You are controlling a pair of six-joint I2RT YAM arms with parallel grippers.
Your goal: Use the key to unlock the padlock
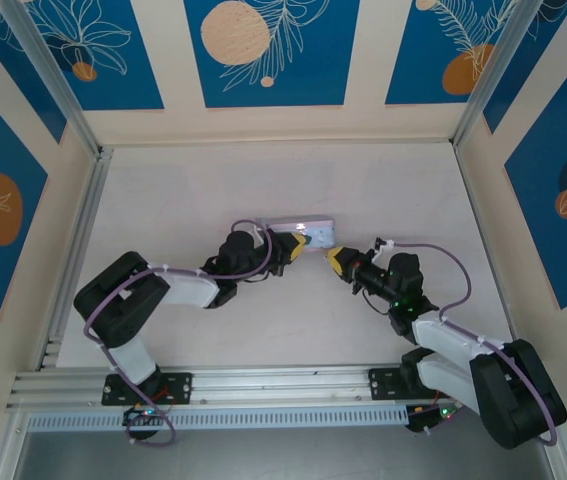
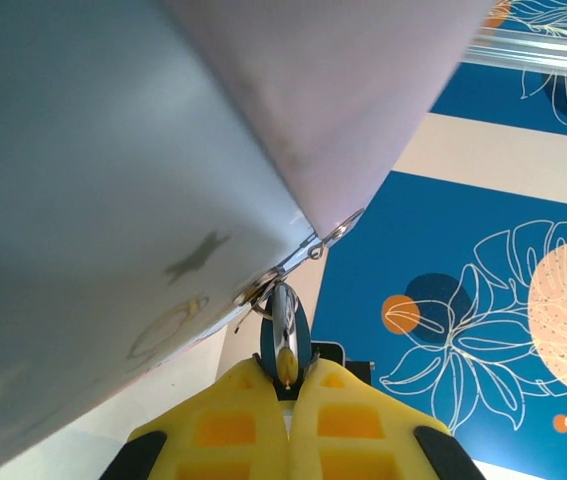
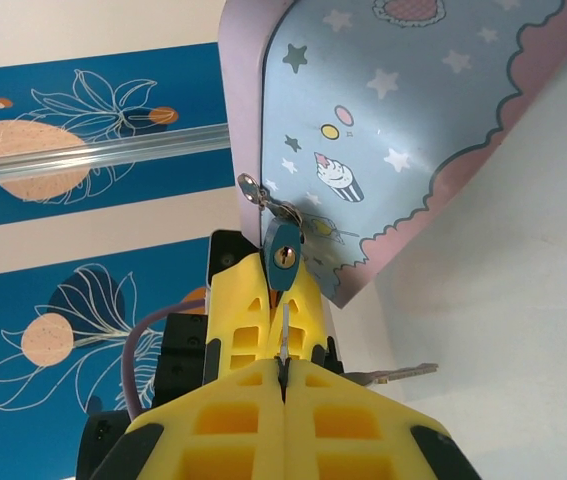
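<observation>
Tiny dark-blue metal padlock, hanging at the corner of a light-blue cartoon tin — hard, light, slippery — pinched by its flat sides in closed left jaws. Right jaws shut beside that corner — contents unclear.

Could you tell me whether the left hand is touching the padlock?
Touching: in the left wrist view, the shut left hand pinches the padlock between its yellow tips.

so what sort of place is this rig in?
Looks like a lab robot test cell, not a home: left arm and right arm bolted to an aluminium rail, a pale table, walls of printed leaf-pattern panels.
</observation>
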